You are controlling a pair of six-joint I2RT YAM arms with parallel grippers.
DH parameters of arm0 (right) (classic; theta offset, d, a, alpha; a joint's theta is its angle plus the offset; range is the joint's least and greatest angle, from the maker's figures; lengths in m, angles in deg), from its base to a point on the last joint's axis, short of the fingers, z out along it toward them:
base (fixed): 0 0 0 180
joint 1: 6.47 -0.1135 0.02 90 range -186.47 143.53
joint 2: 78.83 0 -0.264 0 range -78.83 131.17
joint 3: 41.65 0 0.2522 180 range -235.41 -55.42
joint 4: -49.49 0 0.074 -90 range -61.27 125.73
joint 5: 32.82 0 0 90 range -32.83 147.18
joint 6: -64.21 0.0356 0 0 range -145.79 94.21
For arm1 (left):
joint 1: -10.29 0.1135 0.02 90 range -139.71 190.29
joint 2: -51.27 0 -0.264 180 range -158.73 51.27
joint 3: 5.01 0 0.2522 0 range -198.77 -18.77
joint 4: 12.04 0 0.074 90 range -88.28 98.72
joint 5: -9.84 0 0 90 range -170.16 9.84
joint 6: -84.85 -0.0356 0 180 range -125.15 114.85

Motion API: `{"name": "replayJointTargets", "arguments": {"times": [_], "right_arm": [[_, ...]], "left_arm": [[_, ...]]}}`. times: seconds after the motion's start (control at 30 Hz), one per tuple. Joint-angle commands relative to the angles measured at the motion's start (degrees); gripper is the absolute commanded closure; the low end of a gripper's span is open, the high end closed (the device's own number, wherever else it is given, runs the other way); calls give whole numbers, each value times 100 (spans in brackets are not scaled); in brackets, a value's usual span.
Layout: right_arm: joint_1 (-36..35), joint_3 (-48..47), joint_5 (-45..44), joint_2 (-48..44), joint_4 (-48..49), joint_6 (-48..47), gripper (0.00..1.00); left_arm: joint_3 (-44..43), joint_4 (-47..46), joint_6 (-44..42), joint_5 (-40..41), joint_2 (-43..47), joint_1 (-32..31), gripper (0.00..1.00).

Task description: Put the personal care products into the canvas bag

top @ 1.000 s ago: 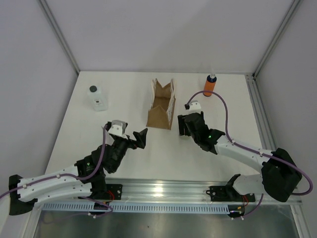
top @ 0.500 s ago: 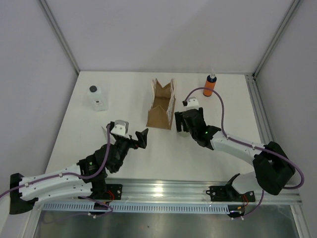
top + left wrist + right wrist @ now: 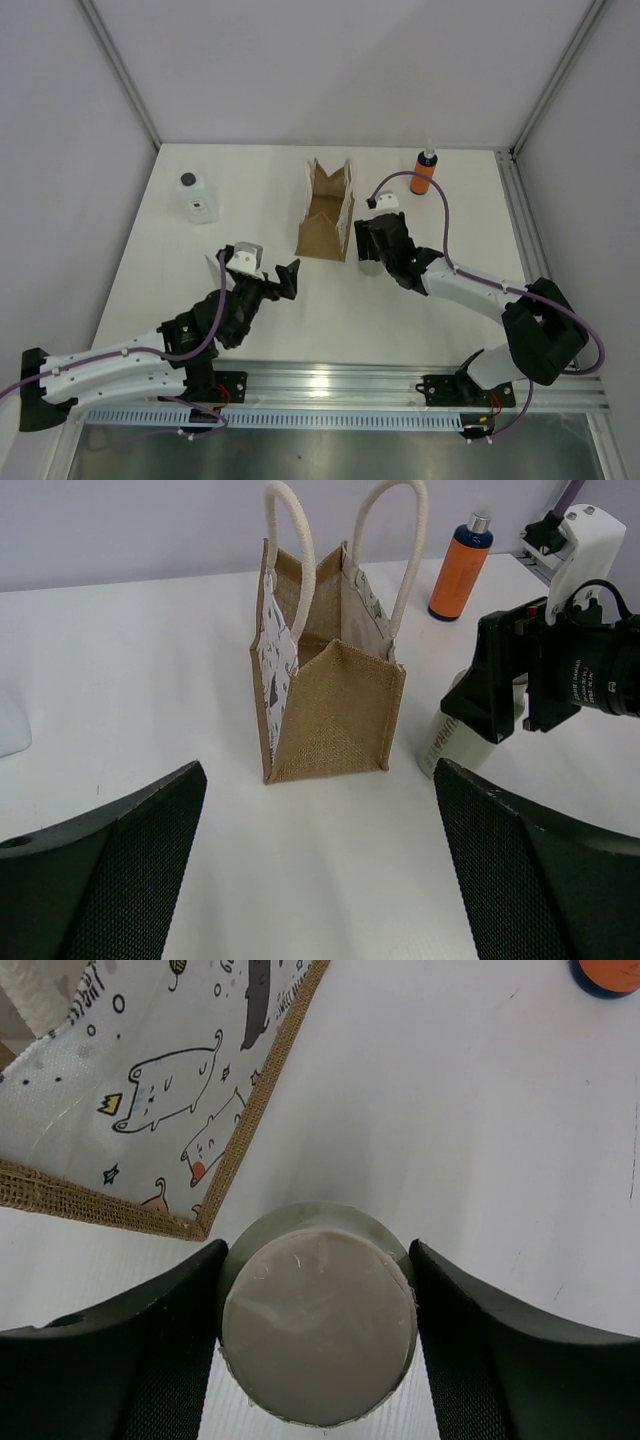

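Right gripper [image 3: 317, 1265] clamped on cream-white bottle [image 3: 318, 1345]. Canvas bag [image 3: 150, 1090] at 10 o'clock. My left gripper [image 3: 320, 870] wide, idle. Risk: low lift clips bag rim, topples bag.

I see the bag [image 3: 326, 212] standing mid-table [image 3: 250, 170]. The square bottle [image 3: 196, 197] is well off to its left. The tall bottle [image 3: 424, 172] is behind it, to the right. The round bottle [image 3: 445, 745] stands just right of the bag, between my right gripper [image 3: 369, 250] fingers. My left gripper [image 3: 285, 277] is in front of the bag.
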Motion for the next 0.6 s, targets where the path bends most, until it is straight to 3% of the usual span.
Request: {"name": "replayJointTargets", "arguments": {"times": [0.0,0.07,0.1,0.4,0.57], "right_arm": [[-57,-231,-9,-141,-44,26,78],[-119,-222,-62,-404,-71,53,88],[-163,-257,-132,-501,-306,44,100],[-725,-1662,-326,-1319,-1178,-386,100],[-805,-2444,183,-1399,-925,-623,100]], "left_arm": [[-10,-218,-83,168,28,-13,1],[-1,-227,-92,177,45,-13,1],[8,-235,-92,185,80,-13,1],[34,-253,-83,361,89,-13,1],[60,-253,-56,414,151,-13,1]]}}
